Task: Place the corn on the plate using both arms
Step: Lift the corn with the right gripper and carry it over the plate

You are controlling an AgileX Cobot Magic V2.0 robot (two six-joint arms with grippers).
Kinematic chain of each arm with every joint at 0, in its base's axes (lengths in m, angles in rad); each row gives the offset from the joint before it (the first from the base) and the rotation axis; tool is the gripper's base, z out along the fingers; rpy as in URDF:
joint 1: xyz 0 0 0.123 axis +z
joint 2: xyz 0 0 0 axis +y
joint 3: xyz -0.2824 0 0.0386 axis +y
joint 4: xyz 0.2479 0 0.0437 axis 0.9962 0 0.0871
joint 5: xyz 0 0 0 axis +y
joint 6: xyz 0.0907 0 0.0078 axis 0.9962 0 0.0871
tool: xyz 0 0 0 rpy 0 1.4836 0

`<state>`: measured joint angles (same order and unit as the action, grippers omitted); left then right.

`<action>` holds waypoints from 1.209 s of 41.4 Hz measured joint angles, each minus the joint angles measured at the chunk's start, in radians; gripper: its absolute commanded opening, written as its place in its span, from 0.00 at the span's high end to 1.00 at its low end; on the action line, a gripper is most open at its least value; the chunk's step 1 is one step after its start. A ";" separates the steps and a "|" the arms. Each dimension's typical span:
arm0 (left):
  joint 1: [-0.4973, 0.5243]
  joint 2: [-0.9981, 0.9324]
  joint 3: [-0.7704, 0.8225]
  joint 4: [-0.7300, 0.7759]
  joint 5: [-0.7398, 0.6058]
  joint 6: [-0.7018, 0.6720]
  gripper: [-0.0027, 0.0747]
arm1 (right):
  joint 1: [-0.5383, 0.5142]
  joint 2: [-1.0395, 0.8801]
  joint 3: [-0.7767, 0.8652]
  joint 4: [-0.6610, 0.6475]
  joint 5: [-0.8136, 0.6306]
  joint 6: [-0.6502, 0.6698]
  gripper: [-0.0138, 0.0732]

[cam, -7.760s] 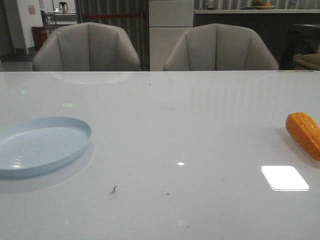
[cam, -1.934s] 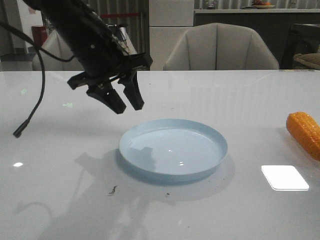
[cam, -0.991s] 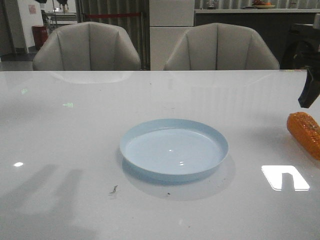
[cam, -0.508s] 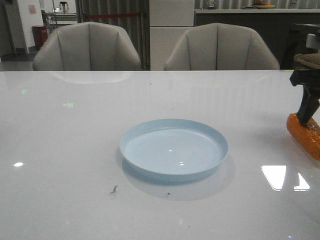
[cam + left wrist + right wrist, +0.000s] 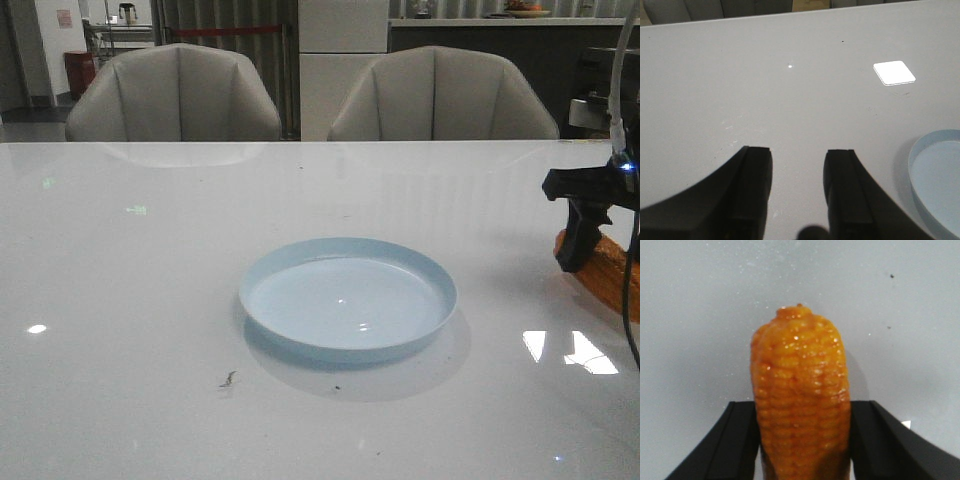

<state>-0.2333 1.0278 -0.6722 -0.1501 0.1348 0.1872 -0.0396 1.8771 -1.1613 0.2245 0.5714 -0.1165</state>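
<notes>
Front view: the pale blue, glossy plate point(image 5: 348, 297) sits bare mid-desk point(image 5: 150, 250); the orange corn point(image 5: 608, 270) lies at the right edge, the right tool point(image 5: 578, 250) down on it.

Left wrist view: the left tool point(image 5: 796, 190) hangs spread, holding nothing.

Right wrist view: both fingers point(image 5: 740, 440) flank the bumpy, tapered cob; grip looks closed, lift and transfer remain.
</notes>
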 measured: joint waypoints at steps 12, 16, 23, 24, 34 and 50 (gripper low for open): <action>0.000 0.000 0.000 0.000 0.000 0.000 0.53 | 0.001 0.002 -0.013 -0.037 0.014 0.000 0.51; 0.000 0.000 0.000 0.000 0.000 0.000 0.53 | 0.007 0.004 -0.052 -0.050 0.057 -0.005 0.51; 0.000 0.000 0.000 0.000 0.000 0.000 0.53 | 0.058 0.004 -0.217 -0.058 0.146 -0.036 0.51; 0.000 0.000 0.000 0.000 0.000 0.000 0.53 | 0.068 0.004 -0.241 -0.060 0.158 -0.042 0.51; 0.000 0.000 0.000 0.000 0.000 0.000 0.53 | 0.248 0.004 -0.464 -0.062 0.255 -0.084 0.51; 0.000 0.000 0.000 0.000 0.000 0.000 0.53 | 0.508 0.081 -0.490 -0.062 0.271 -0.119 0.51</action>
<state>-0.2333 1.0278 -0.6723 -0.1501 0.1348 0.1872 0.4687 1.9577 -1.6510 0.1627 0.8426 -0.2357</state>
